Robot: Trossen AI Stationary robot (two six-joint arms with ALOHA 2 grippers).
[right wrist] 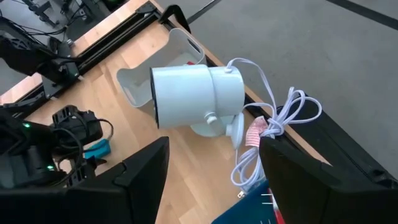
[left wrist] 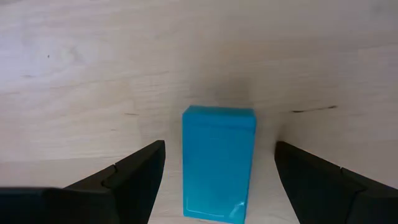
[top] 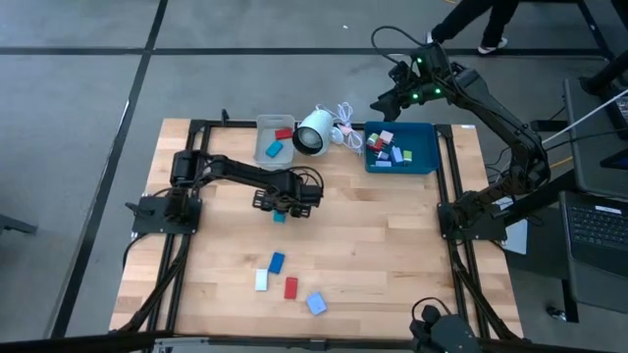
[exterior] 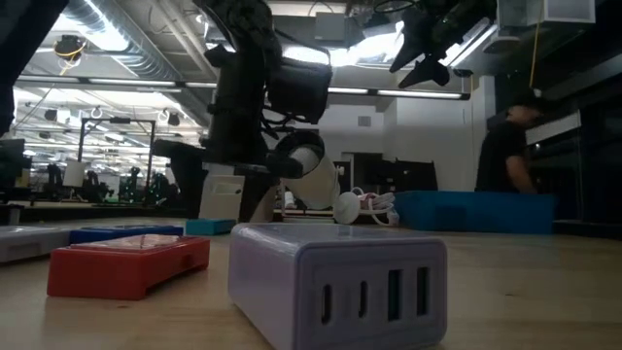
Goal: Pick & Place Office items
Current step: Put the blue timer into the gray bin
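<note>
On the pale wood-grain table [left wrist: 93,62], the left gripper [left wrist: 217,174] straddles, unclenched, a smooth rectangular teal block [left wrist: 217,162].

Even overhead light on the wooden table [top: 343,255], soft shadows. Low view: ceiling strip lights [exterior: 126,83] glare, arms silhouetted, nearest lavender charger block [exterior: 335,282] clear.

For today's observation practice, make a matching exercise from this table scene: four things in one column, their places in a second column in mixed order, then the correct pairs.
Things:
1. teal block
2. white cylindrical lamp
3. red block
4. right gripper

Places:
A. raised above the blue tray's far corner
B. between the grey bin and the blue tray
C. between the left gripper's open fingers
D. among loose blocks near the table's front

Pairs: 1-C, 2-B, 3-D, 4-A
</note>
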